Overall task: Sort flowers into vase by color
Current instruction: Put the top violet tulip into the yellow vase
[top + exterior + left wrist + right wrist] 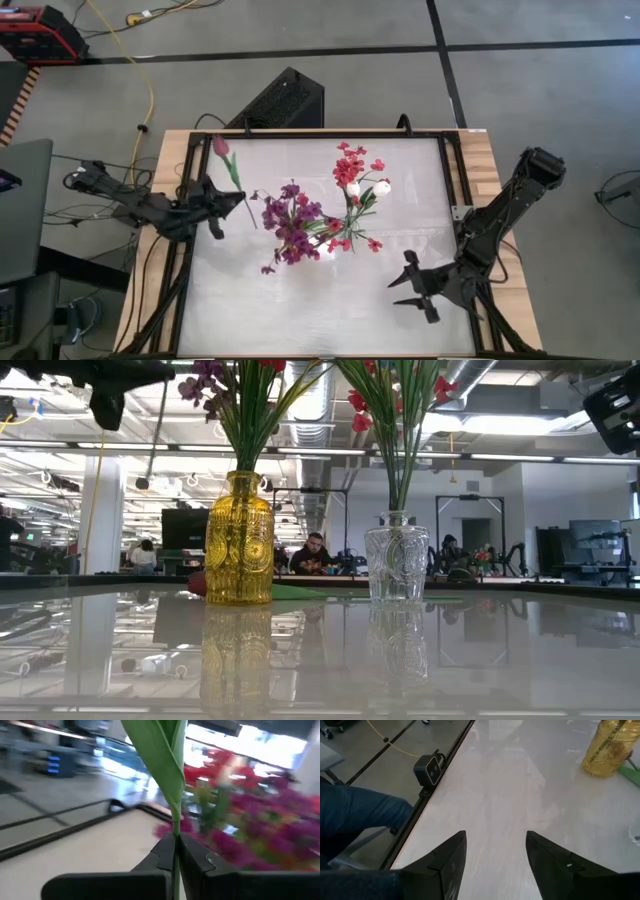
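My left gripper [228, 205] is shut on a flower with a pink-red bud [220, 146] and a thin green stem, left of the vases and high above the table. A yellow vase [238, 540] holds purple blossoms [292, 222]. A clear glass vase [397, 565] holds red blossoms [352, 165] and white buds [380, 187]. Both vases stand upright at mid-table. My right gripper [415, 287] is open and empty near the table's front right. In its wrist view its fingers [450, 865] stand apart over bare table. My left gripper pinches the flower's green stem [175, 840] between its two fingers, just below a broad green leaf [162, 755]. The fingers come from the table's left and lie across the stem. The flower is lifted clear of the table, its bud end toward the far edge.
Something red [197, 582] and a flat green leaf [632, 770] lie on the table behind the yellow vase. A small purple blossom droops from the yellow vase's bunch. A black frame [185, 250] rims the table. There is bare tabletop [300, 310] at the front.
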